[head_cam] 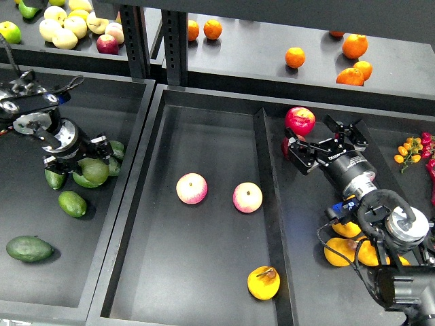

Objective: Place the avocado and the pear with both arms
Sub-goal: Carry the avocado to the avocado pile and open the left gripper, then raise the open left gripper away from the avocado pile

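My left fingers [95,157] are down among the smooth green avocados [95,170], and I cannot tell if they are open or closed. They cover part of that pile. My right arm hides parts of the yellow-orange fruits [338,252] under it. A small dark red fruit [286,145] peeks out behind my right fingers [326,139]. The red berries [428,144] are cut off by the right edge. One orange [336,33] is half hidden at the top.

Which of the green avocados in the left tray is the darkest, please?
The large avocado at the tray's near-left corner, lying alone. It is darker and longer than the lighter ones clustered at the left gripper.
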